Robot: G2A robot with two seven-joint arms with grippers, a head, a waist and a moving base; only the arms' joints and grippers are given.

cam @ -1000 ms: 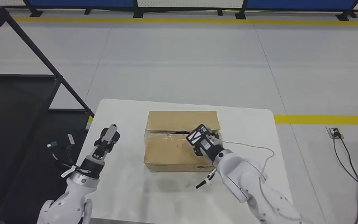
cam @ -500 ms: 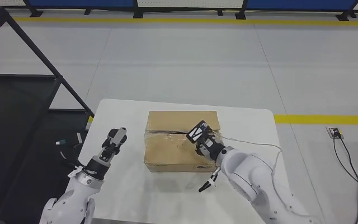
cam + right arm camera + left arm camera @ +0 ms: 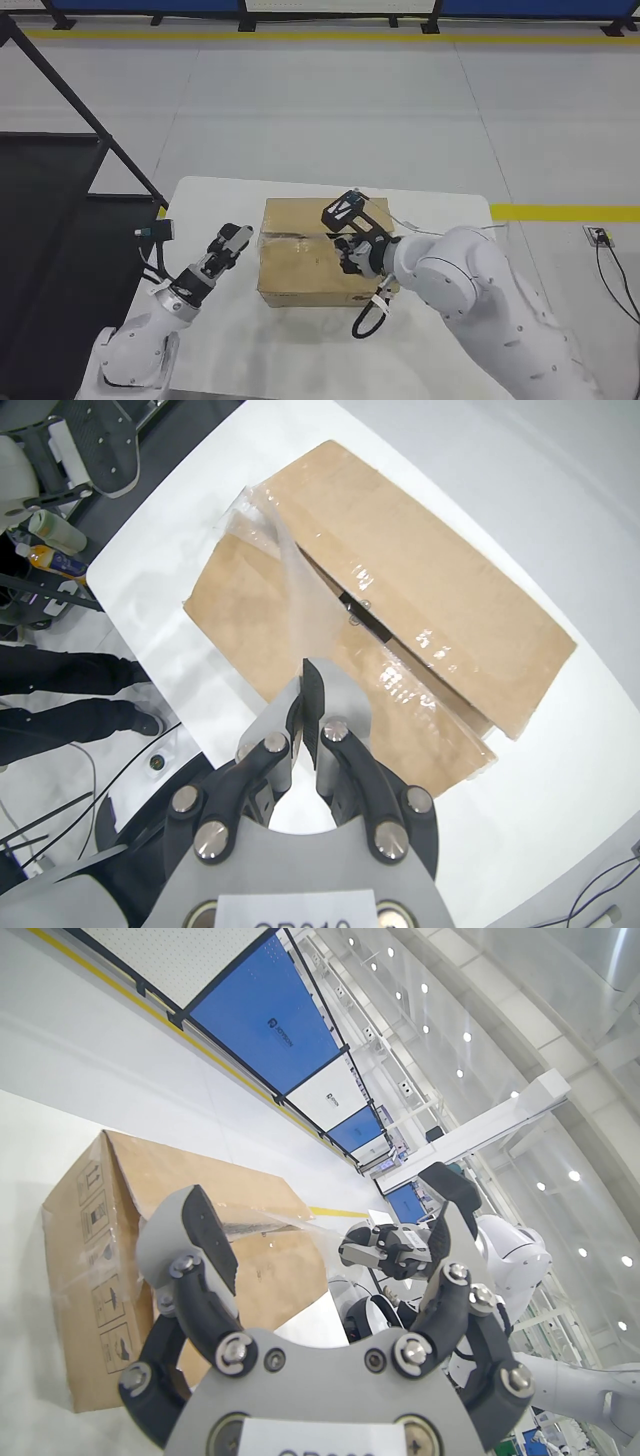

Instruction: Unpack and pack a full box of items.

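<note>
Pinching tape (image 3: 300, 610) above box (image 3: 410, 565), right jaws closed (left jaws agape, empty, alongside).

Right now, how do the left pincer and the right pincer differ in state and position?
The left pincer is open and empty; the right pincer is shut on a strip of clear tape. The left pincer sits beside the end of the box, apart from it; the right pincer is over its top. Both face the box.
</note>
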